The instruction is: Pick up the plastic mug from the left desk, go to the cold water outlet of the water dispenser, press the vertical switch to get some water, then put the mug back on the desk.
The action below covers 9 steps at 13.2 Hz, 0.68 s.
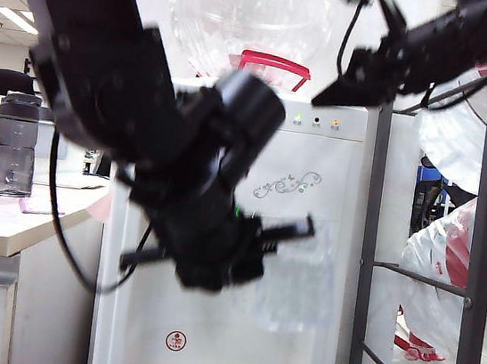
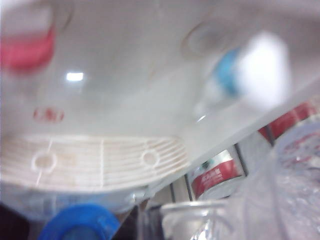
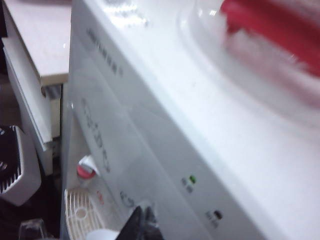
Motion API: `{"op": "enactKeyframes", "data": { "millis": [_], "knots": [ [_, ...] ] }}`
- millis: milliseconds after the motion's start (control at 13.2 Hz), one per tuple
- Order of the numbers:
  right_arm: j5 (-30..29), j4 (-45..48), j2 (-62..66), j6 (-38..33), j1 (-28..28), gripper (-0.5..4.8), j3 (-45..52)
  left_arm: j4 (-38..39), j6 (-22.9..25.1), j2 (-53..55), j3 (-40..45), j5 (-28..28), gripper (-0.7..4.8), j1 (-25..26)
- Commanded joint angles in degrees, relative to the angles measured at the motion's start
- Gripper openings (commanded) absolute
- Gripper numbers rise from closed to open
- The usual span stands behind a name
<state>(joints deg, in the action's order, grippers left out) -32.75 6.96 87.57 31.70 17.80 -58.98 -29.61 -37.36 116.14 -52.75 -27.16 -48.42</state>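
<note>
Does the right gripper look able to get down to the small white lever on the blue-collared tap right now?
Probably, but tightly. The right gripper, shut, hovers by the indicator lights of the tall white water dispenser, above the blue-collared tap. The left gripper, holding the clear crinkled plastic mug, crowds the front below it.

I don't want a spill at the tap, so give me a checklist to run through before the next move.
1. left gripper shut on the plastic mug: ok.
2. Mug under the cold water outlet: cannot tell, views too blurred.
3. Mug upright: cannot tell, smeared by motion.
4. right gripper at the vertical switch: not ok; it is shut, up near the top of the water dispenser.
5. Water in the mug: cannot tell.
</note>
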Motion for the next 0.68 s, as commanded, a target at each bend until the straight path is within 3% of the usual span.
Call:
{"op": "enactKeyframes", "data": {
  "millis": [76,682],
  "knots": [
    [-0.2,1.0,-2.9,-2.4,0.0,-0.05,-0.3,-3.5,3.5,-4.4,-0.3,-0.7,-0.06,-0.4],
    [3.4,1.0,-14.3,-11.1,0.0,-0.05,-0.3,0.9,12.1,-18.6,-0.3,-1.2,-0.06,-0.1]
  ]
}}
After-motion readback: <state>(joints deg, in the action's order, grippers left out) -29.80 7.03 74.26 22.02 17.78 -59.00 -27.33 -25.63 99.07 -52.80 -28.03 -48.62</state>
